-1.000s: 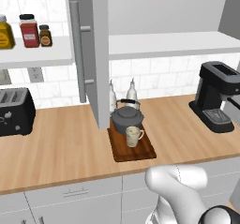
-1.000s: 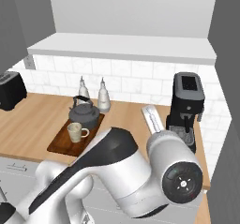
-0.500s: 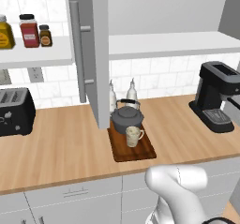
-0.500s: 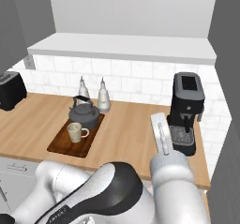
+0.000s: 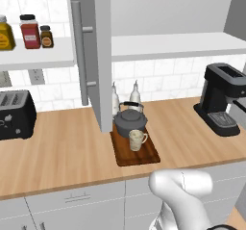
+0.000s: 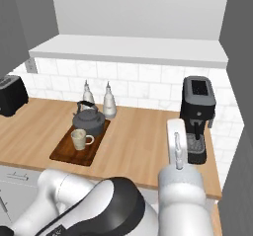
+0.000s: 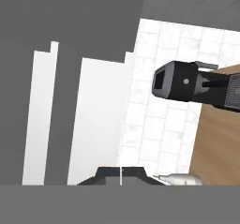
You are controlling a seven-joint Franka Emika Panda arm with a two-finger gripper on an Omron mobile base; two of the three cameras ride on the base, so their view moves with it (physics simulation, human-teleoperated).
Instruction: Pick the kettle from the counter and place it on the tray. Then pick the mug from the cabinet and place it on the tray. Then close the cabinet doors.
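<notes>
The dark grey kettle [image 5: 129,121] [image 6: 89,122] stands on the rear part of the dark brown tray [image 5: 144,156] [image 6: 61,154] on the counter [image 5: 62,152]. The cream mug [image 5: 137,140] [image 6: 79,139] sits just in front of the kettle on the same tray. Above, the cabinet [image 5: 178,45] has both doors open: the left door [image 5: 102,56] juts forward edge-on and the right door [image 5: 238,7] stands at the far right. My gripper [image 7: 121,175] is shut and empty, raised to the right of the tray near the coffee machine [image 7: 187,85].
A black coffee machine [image 5: 220,99] [image 6: 197,119] stands at the counter's right end. Behind the tray are two white bottles [image 5: 135,95] and at the left a black toaster [image 5: 15,114]. Jars [image 5: 30,31] line the white wall shelf at left.
My arm has swung, the hand shifting slightly right and lower before the coffee machine. Kettle and mug stay on the tray. The doors have not moved.
</notes>
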